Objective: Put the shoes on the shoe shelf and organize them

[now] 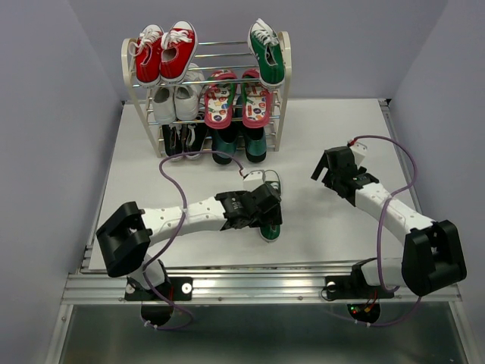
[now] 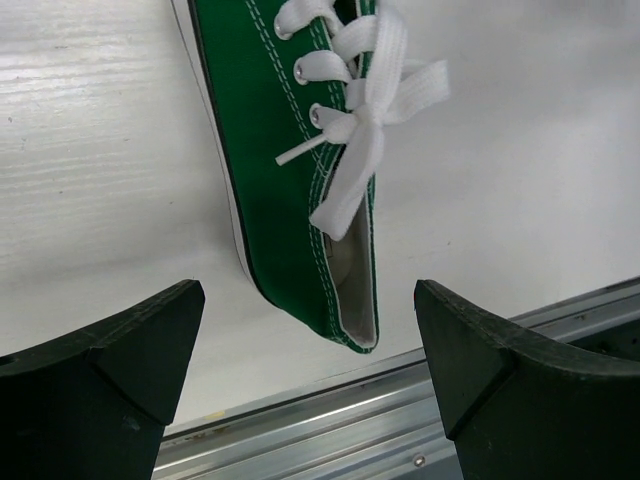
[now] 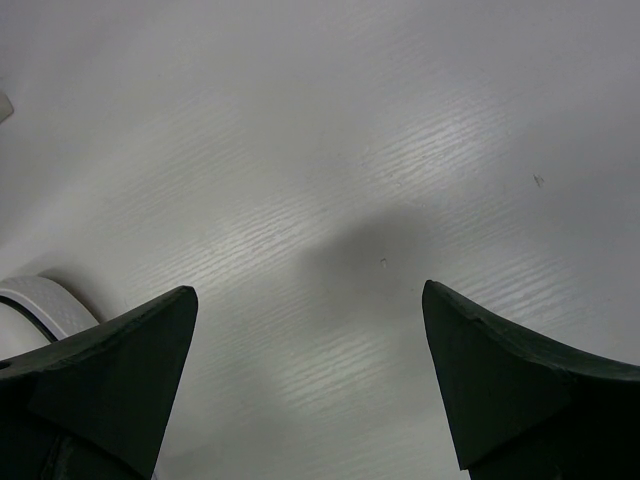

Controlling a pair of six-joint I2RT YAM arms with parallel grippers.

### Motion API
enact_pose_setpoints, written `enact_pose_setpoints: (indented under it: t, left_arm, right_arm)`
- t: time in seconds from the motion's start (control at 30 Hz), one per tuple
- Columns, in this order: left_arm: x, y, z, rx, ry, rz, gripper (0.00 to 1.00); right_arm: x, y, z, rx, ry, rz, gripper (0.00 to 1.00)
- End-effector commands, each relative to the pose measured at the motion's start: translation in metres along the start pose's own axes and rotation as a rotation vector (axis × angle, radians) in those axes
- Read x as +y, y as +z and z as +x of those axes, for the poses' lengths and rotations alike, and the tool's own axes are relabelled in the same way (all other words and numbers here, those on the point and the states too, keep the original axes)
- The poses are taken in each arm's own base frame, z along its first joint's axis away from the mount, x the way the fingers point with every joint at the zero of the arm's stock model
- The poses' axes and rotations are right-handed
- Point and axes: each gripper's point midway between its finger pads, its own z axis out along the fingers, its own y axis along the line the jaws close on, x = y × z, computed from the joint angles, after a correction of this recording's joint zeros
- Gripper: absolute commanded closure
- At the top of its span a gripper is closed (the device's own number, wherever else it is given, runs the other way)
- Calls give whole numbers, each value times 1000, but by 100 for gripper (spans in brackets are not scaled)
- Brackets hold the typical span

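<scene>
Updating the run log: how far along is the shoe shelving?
Done: the red flip-flops sit on the shoe shelf's middle tier, the teal slip-ons at the bottom, one green sneaker on top. In hand: nothing gripped; the left gripper's open fingers hang over the second green sneaker on the table. Left: grasp it, shelve it beside its mate. The right gripper is open, empty.

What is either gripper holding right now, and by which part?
Nothing. The left gripper hangs open above the heel of the green sneaker, not touching it; the right gripper is open over the table.
</scene>
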Motion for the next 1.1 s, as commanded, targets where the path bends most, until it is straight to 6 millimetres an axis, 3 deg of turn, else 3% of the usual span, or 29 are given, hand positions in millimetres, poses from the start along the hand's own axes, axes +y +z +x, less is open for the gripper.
enact_pose_setpoints:
  t: [0.0,0.33,0.5,0.77,0.9,1.07]
  left_arm:
    - [21,10,5,1,-66,-109,1]
    - [32,15,13,22,-99,-131,2]
    - [43,23,28,76,-73,-177,2]
    - [27,23,31,101,-34,-123,5]
    - [22,20,37,131,17,-137,14]
    - [22,18,44,155,40,-145,37]
  right_arm:
    - [-5,2,-4,-21,-3,26,0]
    - [-6,6,-1,-9,-14,36,0]
    - [-6,7,-1,-7,-17,37,0]
    - [-7,10,1,-2,-21,47,0]
    - [-7,12,3,4,-26,53,0]
    - [-8,13,4,4,-27,57,0]
